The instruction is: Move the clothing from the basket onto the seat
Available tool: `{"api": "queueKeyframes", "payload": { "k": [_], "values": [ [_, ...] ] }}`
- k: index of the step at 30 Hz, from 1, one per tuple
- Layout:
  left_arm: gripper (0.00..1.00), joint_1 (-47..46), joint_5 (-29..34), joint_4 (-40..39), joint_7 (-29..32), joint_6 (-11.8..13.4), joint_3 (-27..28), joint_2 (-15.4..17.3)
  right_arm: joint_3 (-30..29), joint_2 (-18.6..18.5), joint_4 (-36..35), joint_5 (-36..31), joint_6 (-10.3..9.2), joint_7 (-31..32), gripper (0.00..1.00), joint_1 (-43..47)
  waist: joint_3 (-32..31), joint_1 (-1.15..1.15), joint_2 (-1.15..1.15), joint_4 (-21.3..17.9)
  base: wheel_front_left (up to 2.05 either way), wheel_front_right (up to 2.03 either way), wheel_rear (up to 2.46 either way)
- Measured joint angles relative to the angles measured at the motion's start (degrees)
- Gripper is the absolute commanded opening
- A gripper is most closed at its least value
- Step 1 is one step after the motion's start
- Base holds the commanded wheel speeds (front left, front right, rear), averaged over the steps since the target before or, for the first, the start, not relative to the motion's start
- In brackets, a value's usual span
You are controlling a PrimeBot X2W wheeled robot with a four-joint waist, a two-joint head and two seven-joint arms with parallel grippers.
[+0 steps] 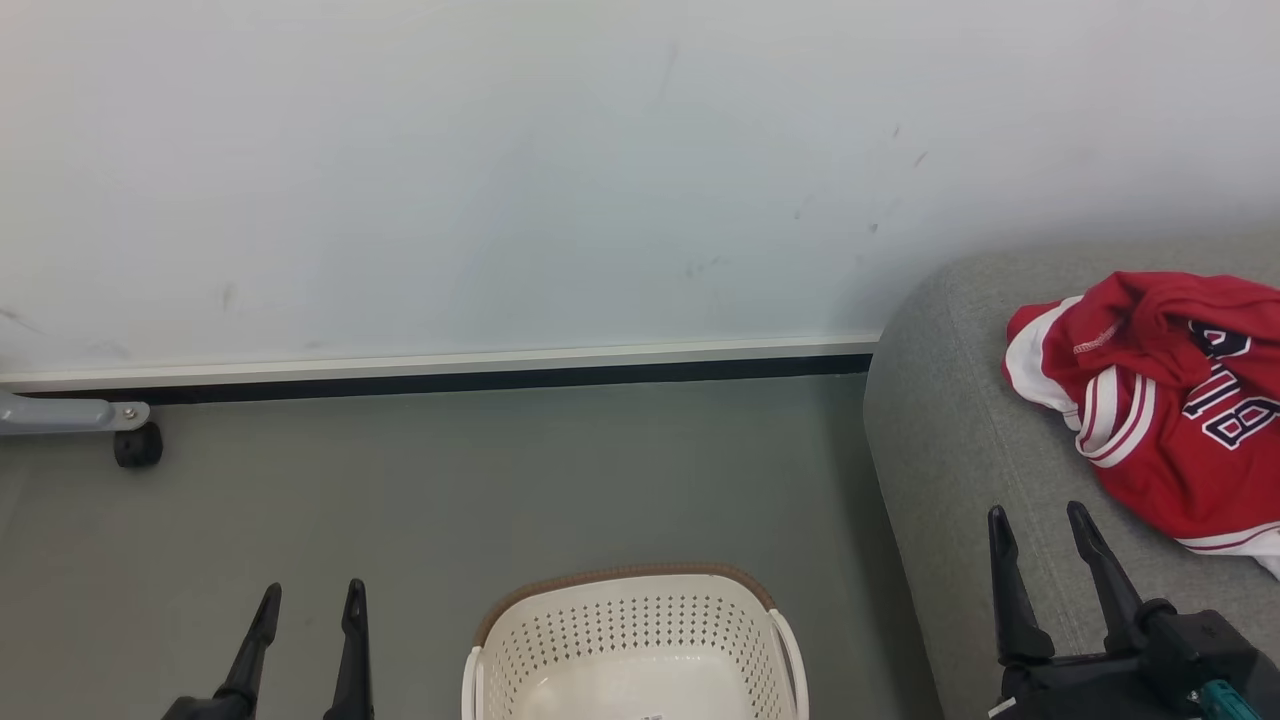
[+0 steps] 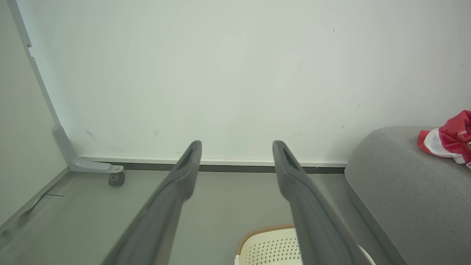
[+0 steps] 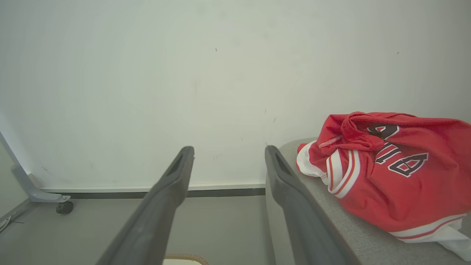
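L gripper (image 1: 312, 590) low left in head view, two long dark fingers pointing up, jaws wide apart, nothing between them. It hangs over grey floor (image 1: 500, 480), left of the basket. Same in L wrist view: L gripper (image 2: 237, 144) spread wide, holding nothing.

R gripper (image 1: 1037, 512) low right, jaws also wide, holding nothing. It sits over the front edge of the large grey fabric-upholstered seat (image 1: 960, 420), near the clothing but apart from it. R wrist view agrees (image 3: 229, 149).

Red sports clothing (image 1: 1170, 400) w/ white trim lies crumpled in one heap on the seat cushion, at right edge of frame. Also seen in wrist views (image 3: 386, 173), (image 2: 449, 140).

Writing: dark letters w/ white outline on the red cloth, lying sideways. A "B" and part of another letter can be made out. Another character above is partly folded in, unreadable. No brand legible.

Cream-white perforated plastic basket (image 1: 640, 630) w/ brown woven-look rim stands on floor btwn the grippers, just beside the seat's left end.

Pale wall (image 1: 500, 180) behind, w/ dark skirting strip. Grey metal foot w/ black caster (image 1: 138, 445) at far left.
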Motion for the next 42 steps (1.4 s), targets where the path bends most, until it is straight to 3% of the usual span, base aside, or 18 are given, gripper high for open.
{"api": "queueKeyframes", "payload": {
  "k": [16,17,27,42],
  "values": [
    [1.00,1.14,1.98,-1.05,0.00,0.00,0.16,-0.73,-2.31,1.00,-1.99,-2.26,0.00,-0.03,1.00,2.28,-0.62,0.00,0.00,0.45,0.00,0.00,0.00],
    [0.00,1.14,1.98,-1.09,0.00,0.00,0.18,-0.75,-2.38,1.03,-2.10,-2.29,0.00,0.05,0.00,2.30,-0.65,0.00,0.00,0.51,0.00,0.00,0.00],
    [0.00,2.42,1.12,2.33,0.69,-0.60,0.05,-2.26,-2.19,2.55,1.35,-0.97,0.33,0.68,0.00,4.26,-0.61,0.00,0.00,0.54,0.00,0.00,0.00],
    [0.00,1.30,-9.88,3.88,4.19,-2.63,2.74,-3.52,-5.47,3.68,3.05,10.76,2.48,4.04,0.00,3.09,-0.28,0.00,0.00,0.28,0.00,0.00,0.00]
  ]
}}
